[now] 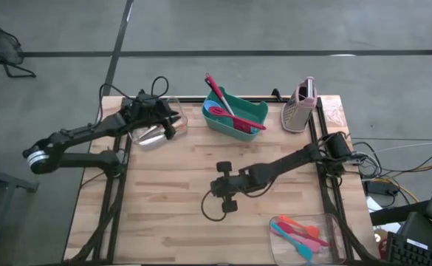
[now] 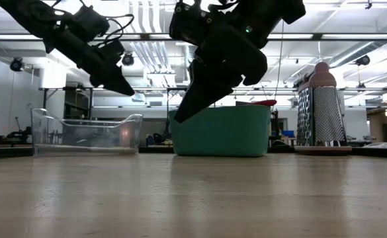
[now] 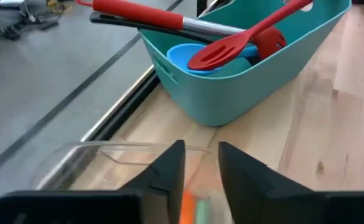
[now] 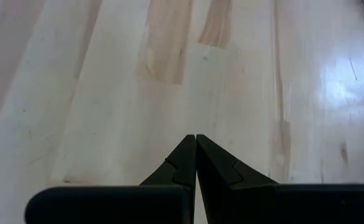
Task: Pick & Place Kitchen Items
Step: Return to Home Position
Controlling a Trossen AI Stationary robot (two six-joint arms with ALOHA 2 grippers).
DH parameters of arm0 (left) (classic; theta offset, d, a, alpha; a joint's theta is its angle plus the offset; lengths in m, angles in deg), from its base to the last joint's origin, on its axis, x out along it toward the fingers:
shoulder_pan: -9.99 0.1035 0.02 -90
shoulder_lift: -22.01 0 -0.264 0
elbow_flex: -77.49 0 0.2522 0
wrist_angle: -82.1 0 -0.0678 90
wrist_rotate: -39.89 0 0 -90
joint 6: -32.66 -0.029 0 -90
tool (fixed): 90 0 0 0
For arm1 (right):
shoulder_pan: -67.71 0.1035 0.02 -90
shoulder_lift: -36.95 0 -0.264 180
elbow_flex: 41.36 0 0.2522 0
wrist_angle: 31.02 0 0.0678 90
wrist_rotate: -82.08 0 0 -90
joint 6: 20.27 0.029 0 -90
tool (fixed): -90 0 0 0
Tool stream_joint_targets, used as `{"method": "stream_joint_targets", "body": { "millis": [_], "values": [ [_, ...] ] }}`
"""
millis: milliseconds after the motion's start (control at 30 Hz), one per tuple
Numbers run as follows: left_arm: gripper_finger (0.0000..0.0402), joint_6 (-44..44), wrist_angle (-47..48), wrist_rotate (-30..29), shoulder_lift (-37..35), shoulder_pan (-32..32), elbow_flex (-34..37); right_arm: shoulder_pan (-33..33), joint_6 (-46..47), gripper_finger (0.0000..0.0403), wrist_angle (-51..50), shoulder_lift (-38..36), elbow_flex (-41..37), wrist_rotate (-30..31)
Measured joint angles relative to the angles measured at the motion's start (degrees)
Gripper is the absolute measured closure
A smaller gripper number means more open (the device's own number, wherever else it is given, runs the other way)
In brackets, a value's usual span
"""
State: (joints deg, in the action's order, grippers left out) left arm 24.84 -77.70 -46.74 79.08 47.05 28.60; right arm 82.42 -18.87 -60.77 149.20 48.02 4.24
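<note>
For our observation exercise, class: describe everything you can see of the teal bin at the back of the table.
The teal bin is a smooth, plastic-looking oblong tub with rounded corners and an open top, standing upright on the wooden table near its back edge, between the clear tub and the grater, touching neither. It holds red utensils and a blue one; one red handle sticks out over the rim.
</note>
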Motion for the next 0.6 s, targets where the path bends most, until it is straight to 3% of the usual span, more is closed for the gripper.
{"method": "stream_joint_targets", "body": {
  "millis": [67,200,267,367,467,600],
  "values": [
    [0.0285,2.99,0.13,1.5,-0.15,-0.04,0.02,-0.04,0.1,0.0394,-0.04,-0.02,-0.01,0.0],
    [0.0281,7.38,-2.51,13.63,-2.51,-1.43,-0.17,0.25,-0.31,0.0394,0.07,-2.69,-0.64,-0.25],
    [0.0299,9.5,-3.78,17.22,-4.51,-3.94,0.03,0.51,-0.61,0.0394,1.45,-5.36,-1.44,-0.76],
    [0.0346,10.25,-4.56,17.88,-8.55,-11.44,1.96,0.71,-0.91,0.0394,4.61,-10.27,-4.43,-3.89],
    [0.0391,9.66,-9.39,10.74,-13.0,-21.91,5.85,0.8,-0.89,0.0394,11.07,-16.32,-10.77,-6.05],
    [0.0396,8.95,-14.23,-6.64,-18.88,-37.14,10.71,0.8,0.0,0.0394,18.93,-25.97,-21.68,-6.3]
  ]
}}
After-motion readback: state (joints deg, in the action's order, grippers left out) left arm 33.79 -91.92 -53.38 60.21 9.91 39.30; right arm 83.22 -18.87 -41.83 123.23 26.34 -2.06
